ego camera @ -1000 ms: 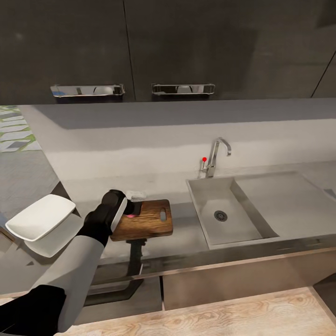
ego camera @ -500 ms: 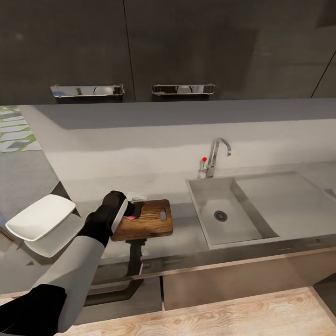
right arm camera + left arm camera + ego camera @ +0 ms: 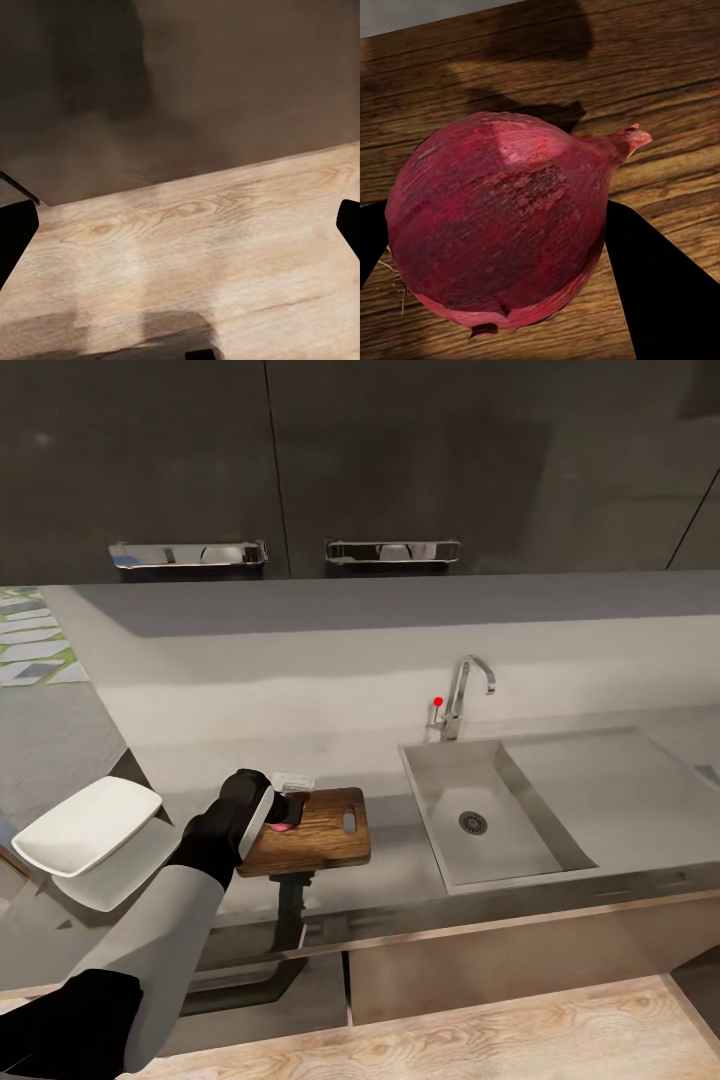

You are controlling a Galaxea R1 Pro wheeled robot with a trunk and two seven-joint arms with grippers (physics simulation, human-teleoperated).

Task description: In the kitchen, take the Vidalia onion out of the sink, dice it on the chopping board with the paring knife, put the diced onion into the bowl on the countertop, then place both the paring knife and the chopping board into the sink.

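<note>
Left tool (image 3: pixel 502 247) clamped on red onion (image 3: pixel 502 225), fingers (image 3: pixel 660 292) flanking it, low over wooden chopping board (image 3: pixel 318 830) on grey counter (image 3: pixel 400 870), ready for dicing beside sink (image 3: pixel 520 830). Right tool (image 3: pixel 180 225) spread wide, holding nothing, above wood floor (image 3: pixel 195 247).

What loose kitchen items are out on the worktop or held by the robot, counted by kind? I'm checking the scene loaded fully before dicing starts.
Onion, red-skinned, between the fingers of the left hand over the board: 1
Chopping board, brown wood: 1
Bowl, white: 1
Total: 3
</note>
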